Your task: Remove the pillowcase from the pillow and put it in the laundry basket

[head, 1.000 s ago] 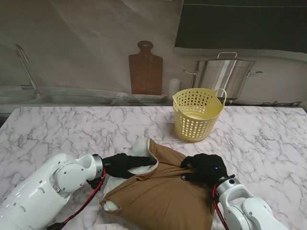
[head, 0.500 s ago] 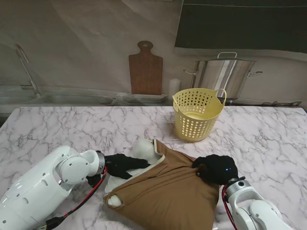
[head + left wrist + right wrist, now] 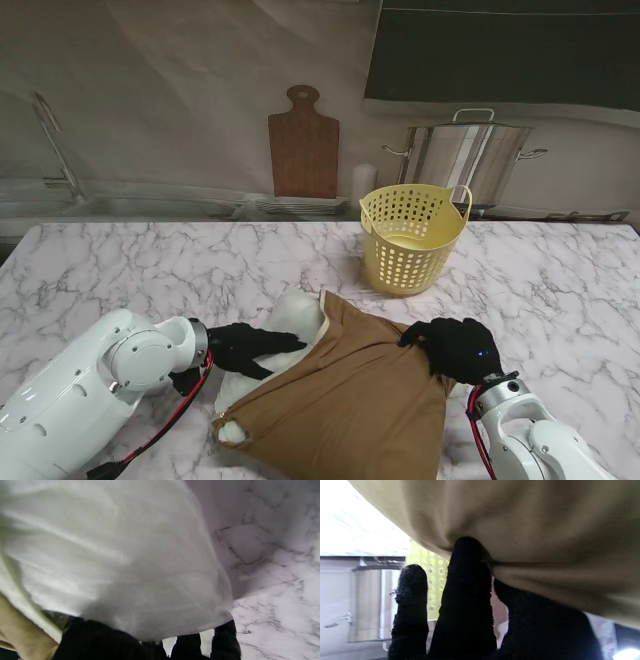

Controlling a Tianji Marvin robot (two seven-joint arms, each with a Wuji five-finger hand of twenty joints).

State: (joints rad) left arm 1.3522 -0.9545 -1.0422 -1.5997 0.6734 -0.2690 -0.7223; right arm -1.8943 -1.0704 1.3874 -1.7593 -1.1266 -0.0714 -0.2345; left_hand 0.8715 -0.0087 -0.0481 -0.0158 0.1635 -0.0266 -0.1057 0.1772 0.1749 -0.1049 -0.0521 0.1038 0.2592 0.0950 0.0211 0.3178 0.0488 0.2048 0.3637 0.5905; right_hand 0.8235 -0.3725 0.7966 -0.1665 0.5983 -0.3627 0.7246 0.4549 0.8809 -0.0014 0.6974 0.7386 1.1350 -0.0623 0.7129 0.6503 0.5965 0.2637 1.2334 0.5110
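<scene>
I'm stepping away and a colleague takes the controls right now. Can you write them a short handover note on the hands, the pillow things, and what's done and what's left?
Left hand: open, resting on the white pillow where it pokes out of the case's open end.
Right hand: shut on the brown pillowcase, pinching a fold at its far right corner.
Laundry basket: yellow, upright on the table, farther from me than the pillow; it seems to hold no laundry.
Done: the right hand's grip is set; the pillow is partly exposed.
Left: pull the case fully off and drop it in the basket.
</scene>
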